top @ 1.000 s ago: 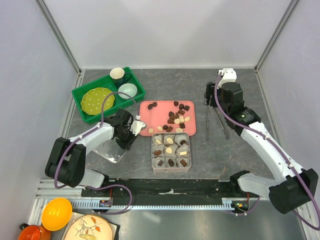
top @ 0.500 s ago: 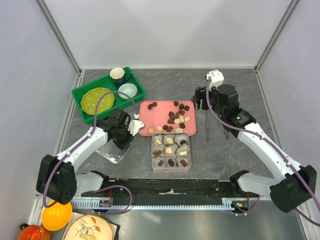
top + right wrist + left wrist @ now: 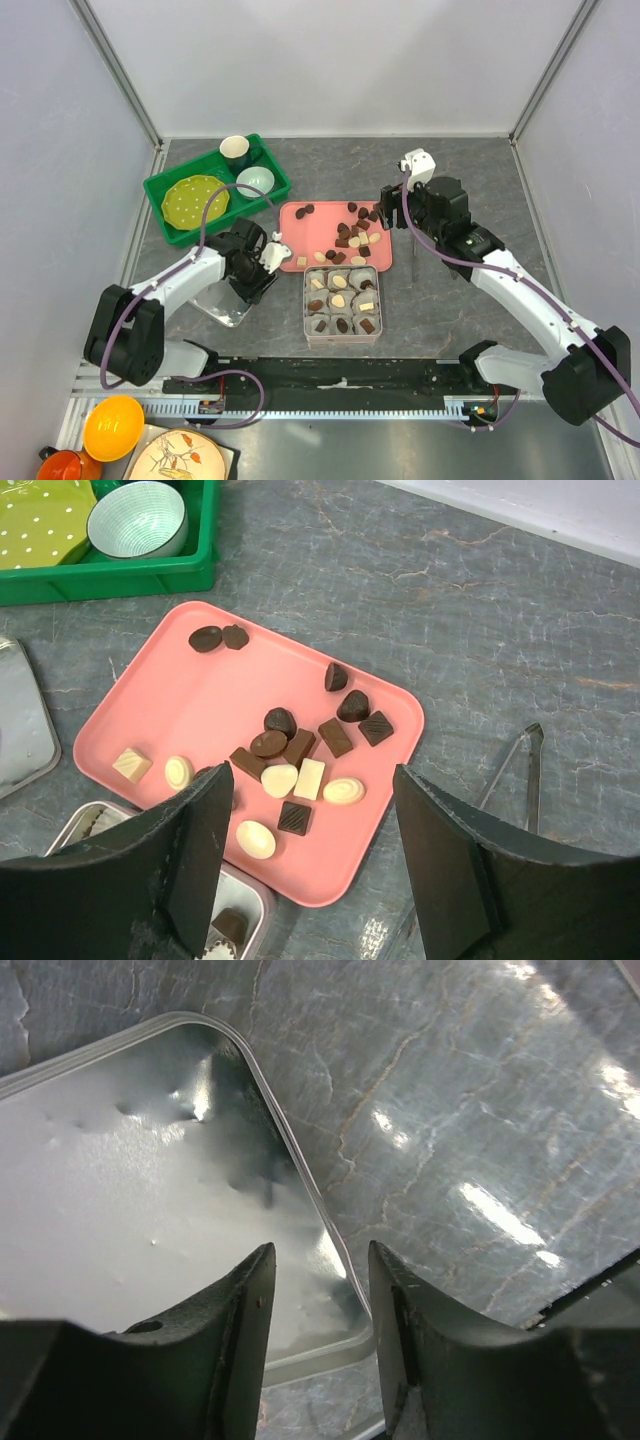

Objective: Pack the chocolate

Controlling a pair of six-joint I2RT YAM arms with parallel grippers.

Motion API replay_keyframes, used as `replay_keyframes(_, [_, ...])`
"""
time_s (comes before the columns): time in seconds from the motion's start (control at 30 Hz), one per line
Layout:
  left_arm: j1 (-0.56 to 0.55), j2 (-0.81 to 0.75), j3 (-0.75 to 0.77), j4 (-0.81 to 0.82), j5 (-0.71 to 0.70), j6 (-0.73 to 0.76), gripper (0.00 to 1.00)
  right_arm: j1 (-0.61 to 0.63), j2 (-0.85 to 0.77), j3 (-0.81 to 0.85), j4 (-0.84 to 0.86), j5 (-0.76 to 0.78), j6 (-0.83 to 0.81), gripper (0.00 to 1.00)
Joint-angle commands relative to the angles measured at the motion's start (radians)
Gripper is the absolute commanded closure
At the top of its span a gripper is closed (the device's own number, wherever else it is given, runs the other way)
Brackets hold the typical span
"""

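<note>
Grey desk [image 3: 350,165]: our right pincer [image 3: 310,810] gapes over the pink tray [image 3: 200,700] of loose chocolate [image 3: 300,745], our left pincer [image 3: 320,1260] gapes beside it above a lid [image 3: 130,1190]; wide jaws may scatter clustered pieces.

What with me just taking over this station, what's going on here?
A robot is packing chocolates from a pink tray into a small tin, whose nine slots all look filled. More pieces lie loose on the tray. The right gripper hovers open above them, holding nothing. The left gripper is open over a corner of the tin's lid, which lies on the table left of the tin. Tongs lie right of the tray.
</note>
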Motion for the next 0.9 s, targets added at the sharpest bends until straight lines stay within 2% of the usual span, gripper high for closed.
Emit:
replay_keyframes(0.0, [-0.003, 0.053, -0.011, 0.087, -0.02, 0.003, 0.54, 0.013, -0.029, 0.0, 0.049, -0.001, -0.009, 0.28])
replay_keyframes(0.13, [-0.003, 0.096, -0.027, 0.122, -0.02, 0.008, 0.64, 0.019, -0.04, 0.004, 0.048, 0.025, -0.008, 0.28])
replay_keyframes(0.4, [-0.004, 0.108, -0.054, 0.145, -0.008, 0.013, 0.69, 0.025, -0.034, 0.015, 0.04, 0.026, -0.005, 0.29])
replay_keyframes(0.47, [-0.003, 0.11, -0.059, 0.148, -0.005, 0.011, 0.74, 0.028, -0.032, 0.015, 0.042, 0.031, -0.005, 0.29])
replay_keyframes(0.5, [-0.004, 0.11, -0.064, 0.15, -0.003, 0.013, 0.84, 0.03, -0.031, 0.014, 0.04, 0.032, -0.006, 0.29])
replay_keyframes(0.57, [-0.004, 0.101, -0.068, 0.148, -0.006, 0.01, 0.96, 0.033, -0.029, 0.012, 0.04, 0.032, -0.009, 0.29])
replay_keyframes(0.6, [-0.003, 0.093, -0.073, 0.15, -0.008, 0.01, 0.98, 0.032, -0.028, 0.012, 0.042, 0.032, -0.014, 0.29])
replay_keyframes(0.87, [-0.004, -0.016, -0.067, 0.06, -0.029, 0.019, 0.99, 0.033, -0.022, 0.012, 0.051, 0.006, -0.045, 0.29])
